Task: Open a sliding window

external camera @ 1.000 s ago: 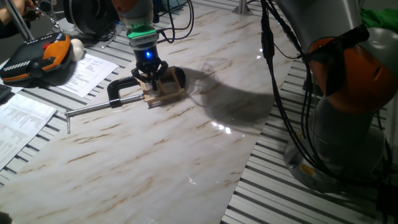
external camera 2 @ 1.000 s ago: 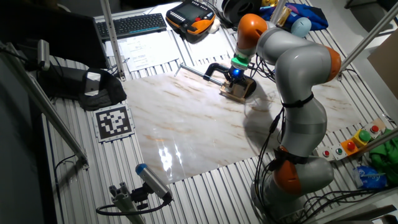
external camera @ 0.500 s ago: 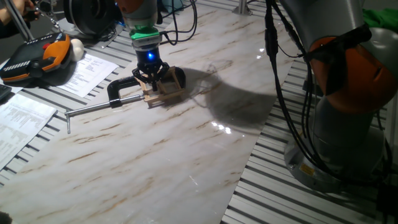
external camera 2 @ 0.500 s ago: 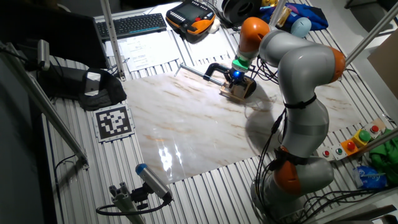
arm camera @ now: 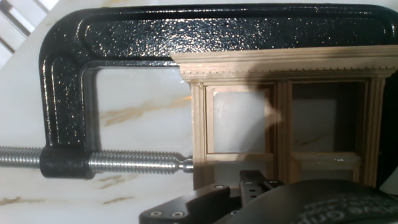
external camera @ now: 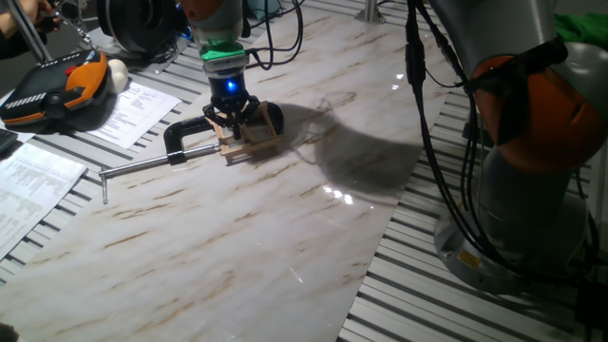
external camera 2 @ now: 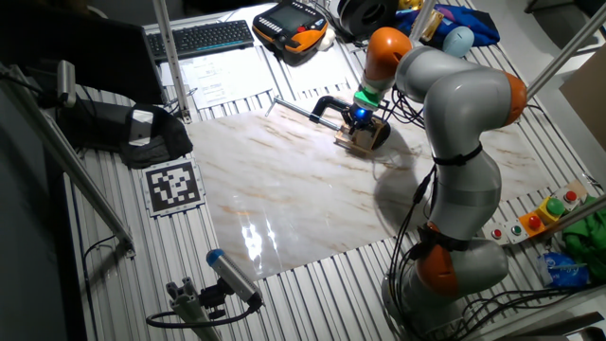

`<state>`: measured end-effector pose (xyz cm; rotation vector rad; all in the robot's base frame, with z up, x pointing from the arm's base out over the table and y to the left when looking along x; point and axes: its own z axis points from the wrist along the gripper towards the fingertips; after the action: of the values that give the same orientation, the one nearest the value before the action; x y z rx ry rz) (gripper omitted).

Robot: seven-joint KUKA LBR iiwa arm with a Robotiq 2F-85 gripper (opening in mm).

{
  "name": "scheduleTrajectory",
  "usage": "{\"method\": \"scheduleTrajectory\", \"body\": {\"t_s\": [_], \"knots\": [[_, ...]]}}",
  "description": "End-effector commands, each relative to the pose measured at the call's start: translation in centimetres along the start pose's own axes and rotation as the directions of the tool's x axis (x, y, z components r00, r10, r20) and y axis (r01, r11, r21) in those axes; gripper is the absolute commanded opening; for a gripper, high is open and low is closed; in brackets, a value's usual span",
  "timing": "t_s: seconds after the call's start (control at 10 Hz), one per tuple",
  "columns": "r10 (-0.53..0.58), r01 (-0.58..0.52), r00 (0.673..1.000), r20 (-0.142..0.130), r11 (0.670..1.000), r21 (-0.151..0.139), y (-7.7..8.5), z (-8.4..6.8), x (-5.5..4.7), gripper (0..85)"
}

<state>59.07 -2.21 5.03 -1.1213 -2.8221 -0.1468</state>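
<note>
The sliding window point(external camera: 249, 136) lies flat on the marble-patterned desk point(external camera: 237, 237), held in a black C-clamp point(external camera: 185, 135) whose steel screw bar point(external camera: 133, 167) points away toward the papers point(external camera: 133, 109). The gripper point(external camera: 231, 119) hangs straight down over the window, its blue light on, its tips at the wooden frame, but whether the jaws grip it I cannot tell. In the hand view the clamp's black arch runs along the window's moulded top edge, and the screw tip touches the frame's side. An orange-and-black pendant point(external camera: 57, 90) sits well apart, beyond the papers.
</note>
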Motion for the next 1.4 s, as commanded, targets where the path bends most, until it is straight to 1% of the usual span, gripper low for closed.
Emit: {"method": "scheduleTrajectory", "body": {"t_s": [0.0, 0.4, 1.0, 1.2, 1.3], "knots": [[-0.002, 0.002, 1.0, 0.001, 1.0, -0.001, -0.01, -0.03, -0.04, 0.0], [-0.007, 0.007, 1.0, -0.007, 1.0, -0.004, -0.15, 0.06, -0.1, 0.0], [-0.016, 0.016, 1.0, 0.001, 1.0, 0.01, 0.01, -0.12, -0.09, 0.0], [-0.018, 0.018, 1.0, 0.001, 1.0, 0.014, 0.02, -0.47, -0.37, 0.0], [-0.024, 0.024, 1.0, -0.002, 1.0, 0.011, -0.03, -0.64, -0.54, 0.0]]}}
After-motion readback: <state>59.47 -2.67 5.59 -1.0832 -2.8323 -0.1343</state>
